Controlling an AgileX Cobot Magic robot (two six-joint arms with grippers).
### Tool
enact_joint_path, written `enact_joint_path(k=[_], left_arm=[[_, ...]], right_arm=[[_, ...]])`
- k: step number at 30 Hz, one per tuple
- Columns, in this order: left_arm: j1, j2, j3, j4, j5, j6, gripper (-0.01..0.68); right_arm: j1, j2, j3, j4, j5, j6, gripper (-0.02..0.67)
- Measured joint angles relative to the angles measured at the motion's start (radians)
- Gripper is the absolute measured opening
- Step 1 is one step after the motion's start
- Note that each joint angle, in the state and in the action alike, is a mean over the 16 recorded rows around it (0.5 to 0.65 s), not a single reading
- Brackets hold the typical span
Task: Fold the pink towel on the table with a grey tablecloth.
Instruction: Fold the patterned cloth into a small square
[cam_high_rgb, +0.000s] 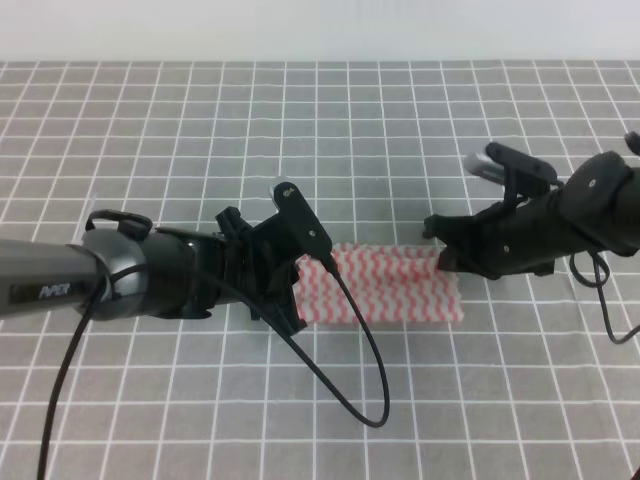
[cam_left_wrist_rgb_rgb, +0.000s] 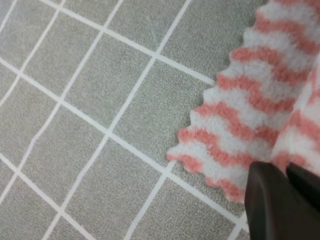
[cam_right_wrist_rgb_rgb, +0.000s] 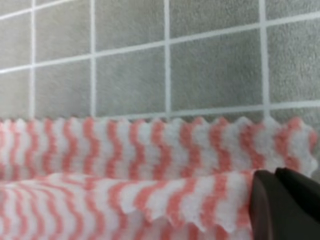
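Two arms meet over the pink towel (cam_high_rgb: 395, 285) in the exterior high view, where it lies as a wide folded strip on the table with a grey tablecloth (cam_high_rgb: 330, 120), a little below the middle. The left gripper (cam_high_rgb: 300, 275) sits at the strip's left end and the right gripper (cam_high_rgb: 445, 258) at its right end; a black cable (cam_high_rgb: 365, 370) loops from the left arm across the cloth in front of the towel.

From the left wrist, a serrated corner of the towel (cam_left_wrist_rgb_rgb: 240, 120) lies flat on the grid, and the dark fingertips (cam_left_wrist_rgb_rgb: 280, 205) at the lower right are pinched together on a raised layer.

From the right wrist, an upper layer of the towel (cam_right_wrist_rgb_rgb: 125, 195) lies over the lower one, and the fingertips (cam_right_wrist_rgb_rgb: 285, 205) at the lower right are clamped on that upper layer's edge.
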Motion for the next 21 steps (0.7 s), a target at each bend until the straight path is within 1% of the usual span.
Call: enact_joint_path(k=[21], left_arm=[[0.0,0.012,-0.022,-0.002,-0.014,0.0,-0.004]], right_arm=[[-0.001,0.022,-0.007,0.003,0.001,-0.001,-0.015]])
